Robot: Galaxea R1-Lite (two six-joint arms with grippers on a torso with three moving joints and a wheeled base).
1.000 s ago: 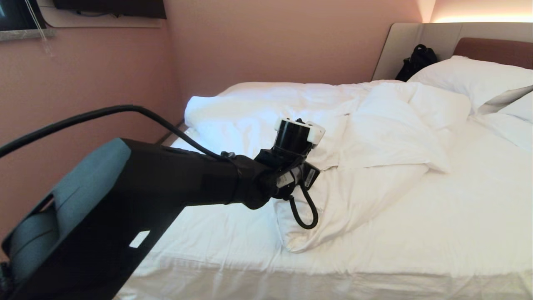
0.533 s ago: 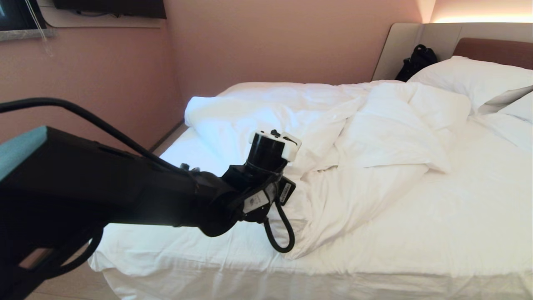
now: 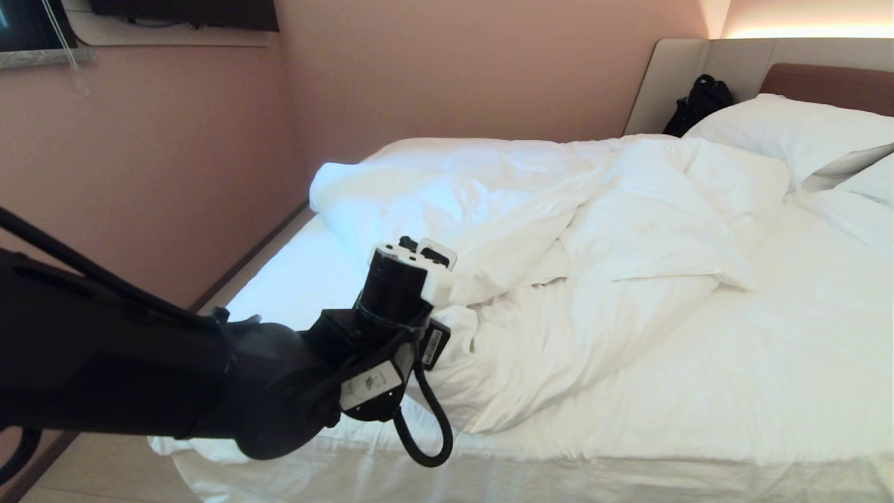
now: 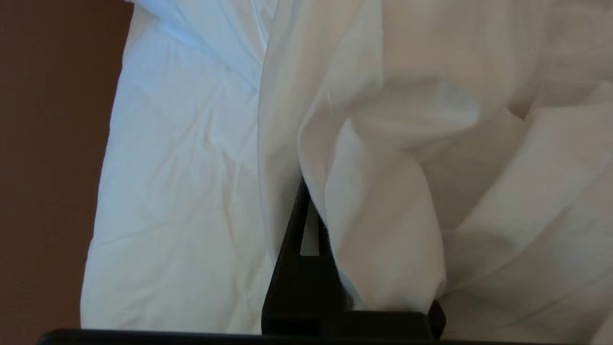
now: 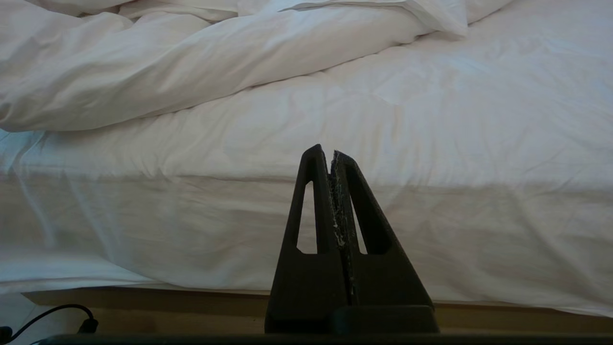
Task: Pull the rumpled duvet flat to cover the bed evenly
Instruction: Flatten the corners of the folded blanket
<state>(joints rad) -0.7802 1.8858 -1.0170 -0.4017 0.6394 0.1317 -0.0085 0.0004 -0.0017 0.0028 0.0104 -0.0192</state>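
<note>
- The left claw (image 4: 306, 191) is pinching a fold of the duvet (image 4: 383, 201); its jaws are pressed together on the cloth, and only one dark finger shows beside the bunched fabric in the wrist view.
- In the head view the left claw (image 3: 447, 307) is sitting low over the near side of the bed (image 3: 489, 475), with the duvet (image 3: 559, 223) trailing away from it toward the far side and the headboard (image 3: 824, 84).
- The step in hand appears to be dragging the gripped fold toward the near edge. To do it well, keep the pull low and steady along the mattress, so that the cloth is sliding and not lifting into a new ridge.
- The grip looks to be taking only a small bite of thick, puffy cloth; a sharp tug could slip it free.
- Beside the claw, the bare sheet (image 3: 733, 363) is lying uncovered, so a good part of the spreading is judged to be left.
- The right claw (image 5: 331, 155) is parked in front of the mattress edge, jaws pressed together and holding nothing.
- Beyond the claw, the bulk of the duvet is heaped in folds across the middle and far side; these folds may resist the pull.
- Farthest from the claw, two pillows (image 3: 789, 133) and a dark bag (image 3: 698, 101) are resting near the headboard, well apart from the pulled fold.
</note>
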